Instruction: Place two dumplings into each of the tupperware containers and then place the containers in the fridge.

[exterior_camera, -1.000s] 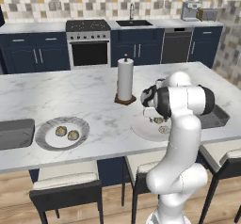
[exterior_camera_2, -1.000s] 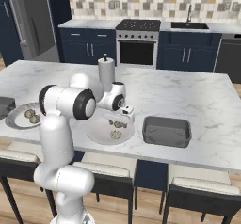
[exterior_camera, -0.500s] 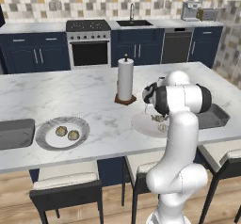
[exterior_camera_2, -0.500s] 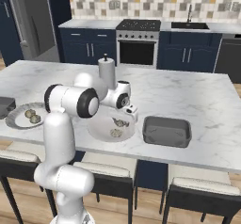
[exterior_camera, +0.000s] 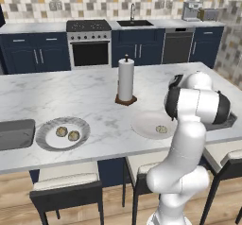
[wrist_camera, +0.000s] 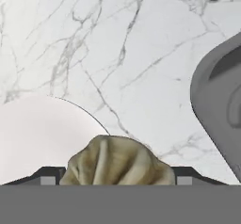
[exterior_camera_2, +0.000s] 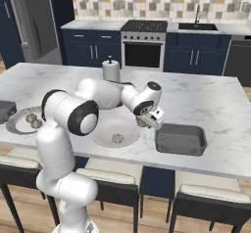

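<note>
end effector [wrist_camera: 115,178] gripping dumpling [wrist_camera: 115,164], (container [exterior_camera_2: 180,140] rim near)

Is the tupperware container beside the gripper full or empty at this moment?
Empty. In the right base view the tupperware container shows only its bare dark floor; the dumpling sits between the gripper's fingers, not inside it.

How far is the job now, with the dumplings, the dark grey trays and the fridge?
Nothing is finished yet: the shallow dark grey tray near the arm looks empty. In hand: the gripper holds one crinkled tan dumpling between its fingers, lifted off the near round pale plate. Left: one dumpling on that plate, two dumplings on the far plate, then both trays to the fridge.
</note>
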